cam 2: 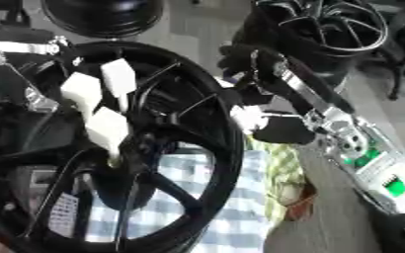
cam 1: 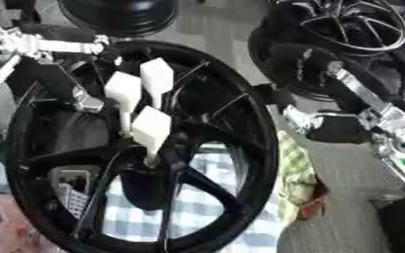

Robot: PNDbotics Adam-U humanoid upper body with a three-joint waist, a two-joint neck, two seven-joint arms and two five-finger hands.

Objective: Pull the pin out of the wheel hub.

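Wheel hub (cam 1: 240, 148): one, black, spoked, lying nearly flat and filling the left and centre of both views; rim runs from near the top edge to the bottom edge.

White blocks (cam 1: 141, 96): three, clustered over the hub's centre, touching or overlapping one another. Pin itself not distinguishable; a thin pale stem shows under the lowest block at the hub centre.

Left hand (cam 1: 85, 101): against the spokes just left of the white blocks, silver-jointed arm entering from upper left. Fingers too dark against the hub; open or closed cannot be told.

Right hand (cam 2: 249, 66): at the hub's right rim, dark fingers curled near the rim edge; whether gripping it cannot be told. A white patch (cam 2: 247, 117) sits just below.

Other wheels: two, black, along the far edge, one upper left (cam 1: 119, 15), one upper right (cam 1: 344, 24).

Checked cloths (cam 1: 206, 197): two, one blue and white, visible through the spokes, one green and white, right of the rim.

Open room: narrow grey strip right of the rim, beneath the right arm.
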